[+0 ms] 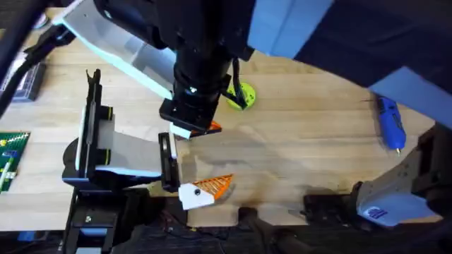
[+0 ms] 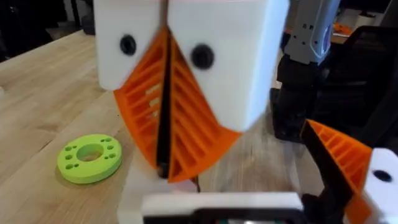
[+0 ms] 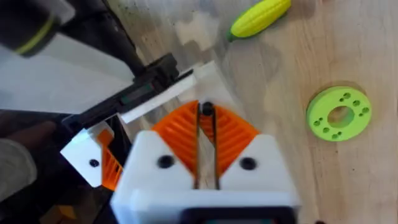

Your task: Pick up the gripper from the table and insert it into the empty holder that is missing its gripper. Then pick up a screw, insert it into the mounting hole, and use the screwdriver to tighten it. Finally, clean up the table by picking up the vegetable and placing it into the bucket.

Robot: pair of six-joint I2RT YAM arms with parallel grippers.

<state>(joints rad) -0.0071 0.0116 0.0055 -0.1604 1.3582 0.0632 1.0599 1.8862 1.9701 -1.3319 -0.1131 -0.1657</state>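
My right gripper (image 3: 200, 113) hangs nearly shut over the left arm's jaw, its orange ribbed pads (image 2: 193, 124) a little apart. Its tips rest against the plain white holder (image 3: 208, 81). A small black round thing (image 3: 207, 110) shows at those tips; whether it is a screw I cannot tell. My left gripper (image 1: 212, 159) lies open on the table, and its far finger (image 2: 367, 168) carries an orange tip. The loose gripper is hidden. The yellow vegetable (image 3: 260, 17) lies on the wood beyond the jaw. The blue screwdriver (image 1: 390, 123) rests at the far right. The bucket is out of view.
A flat green disc (image 1: 241, 95) sits just beyond the jaw, also seen as the disc (image 2: 90, 158) in the left wrist view. A green studded board (image 1: 10, 159) lies at the left edge. Bare wood stretches between the jaw and the screwdriver.
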